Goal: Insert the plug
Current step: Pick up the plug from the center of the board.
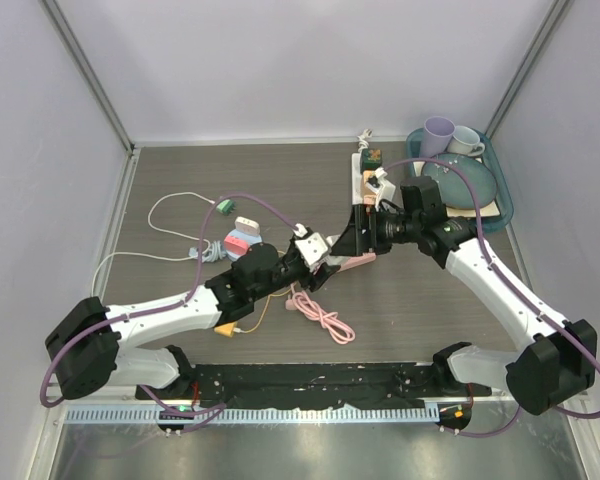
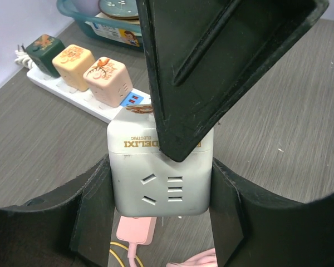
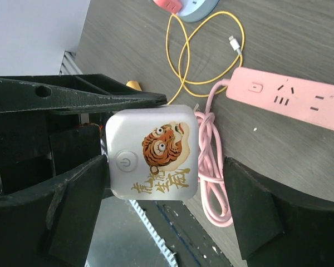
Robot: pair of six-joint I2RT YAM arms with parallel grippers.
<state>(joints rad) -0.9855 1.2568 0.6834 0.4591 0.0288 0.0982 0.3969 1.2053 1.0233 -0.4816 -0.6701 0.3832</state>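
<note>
— Since the pink power strip (image 3: 300, 103) lies under them both, which gripper has the white plug (image 2: 161, 172)?
— The left gripper (image 2: 161, 186), clamped on its two sides, strip just below. The right gripper (image 3: 167, 172) is spread wide around it, one finger standing clear.

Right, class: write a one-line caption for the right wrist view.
White tiger-print plug framed by the open right pincer; pink power strip and yellow cable on the table behind.
</note>
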